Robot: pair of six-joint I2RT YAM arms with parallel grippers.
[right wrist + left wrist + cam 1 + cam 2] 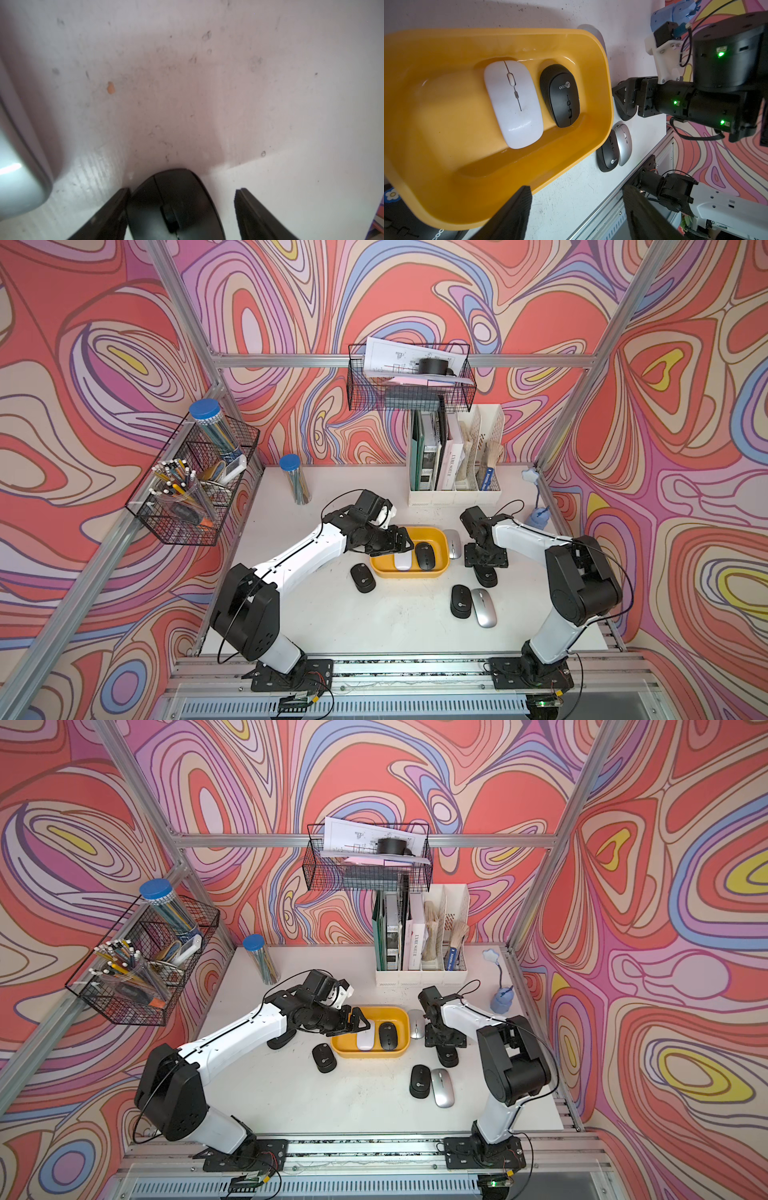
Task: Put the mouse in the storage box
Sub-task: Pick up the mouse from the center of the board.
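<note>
The box (409, 572) stands at mid-desk (332, 626), between the two arms. It holds two mice, lying flat and side by side in its right half: a white mouse (512, 104) and a boxed black mouse (560, 95).

The left gripper (576, 189) hangs over the left end of the box. Its jaws are spread and hold nothing.

The right gripper (485, 566) points down at the desk just right of the box, over the right black mouse (176, 197). Its jaws are spread around this mouse. In the right wrist view one finger (112, 207) sits at the mouse's side, and contact cannot be confirmed. The other finger (255, 212) stands apart from it, with bare desk between. The mouse lies on the desk, outside the box.

Five more mice lie on the desk, one of them a black mouse under the left arm:
- The left black mouse (362, 577) is just beside the box's left front corner.
- The rear silver mouse (452, 543) is just beside the box's right wall.
- The front black mouse (461, 600) and the front silver mouse (484, 608) lie side by side, nearer the arm bases.
</note>
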